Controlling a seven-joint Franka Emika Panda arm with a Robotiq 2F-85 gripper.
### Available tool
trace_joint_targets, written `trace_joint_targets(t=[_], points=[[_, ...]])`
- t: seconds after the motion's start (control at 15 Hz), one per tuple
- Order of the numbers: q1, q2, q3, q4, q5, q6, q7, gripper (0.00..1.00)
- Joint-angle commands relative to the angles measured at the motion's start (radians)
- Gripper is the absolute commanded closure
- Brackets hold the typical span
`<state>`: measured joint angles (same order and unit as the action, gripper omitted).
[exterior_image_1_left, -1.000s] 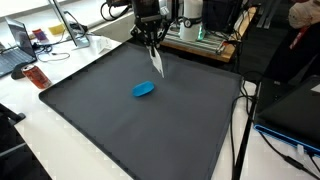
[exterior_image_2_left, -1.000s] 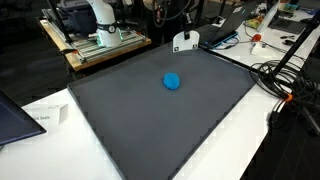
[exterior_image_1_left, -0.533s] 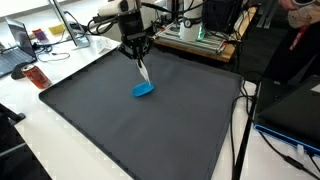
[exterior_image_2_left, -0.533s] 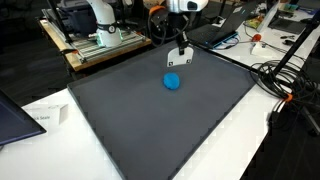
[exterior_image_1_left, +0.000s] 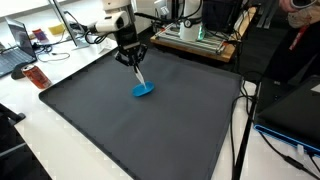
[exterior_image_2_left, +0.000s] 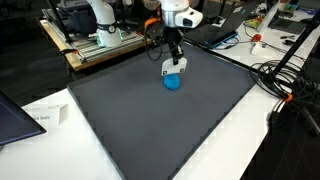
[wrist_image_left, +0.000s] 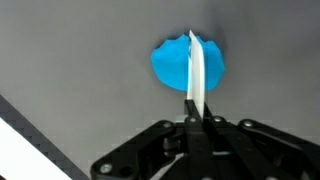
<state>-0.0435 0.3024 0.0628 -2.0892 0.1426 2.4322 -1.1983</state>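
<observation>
Robotiq tool (exterior_image_1_left: 133, 60): clamped on a thin white card (exterior_image_1_left: 140, 75), which hangs edge-down. Blue lump (exterior_image_1_left: 144, 90): lies on the dark mat (exterior_image_1_left: 120, 130) covering the counter (exterior_image_1_left: 40, 135), nearer the mat's edge by the equipment rack (exterior_image_1_left: 200, 35), right under the card's lower end. Cannot tell whether they touch.

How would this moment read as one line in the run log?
gripper: shut on white flat piece | piece: over blue object | contact: unclear | surface: dark mat
</observation>
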Motion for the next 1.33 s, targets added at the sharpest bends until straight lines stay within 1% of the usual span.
trace_joint_targets(t=[0.0,0.2,0.53,0.93,1.27], points=[[-0.023,0.018,0.010,0.005,-0.023,0.002,-0.021,0.99],[-0.024,0.023,0.013,-0.008,-0.025,0.014,-0.023,0.99],[-0.024,0.041,0.014,-0.029,-0.051,0.085,-0.024,0.99],[-0.036,0.061,0.026,-0.057,-0.047,0.163,-0.044,0.99],[-0.044,0.076,0.030,-0.073,-0.052,0.188,-0.048,0.99]])
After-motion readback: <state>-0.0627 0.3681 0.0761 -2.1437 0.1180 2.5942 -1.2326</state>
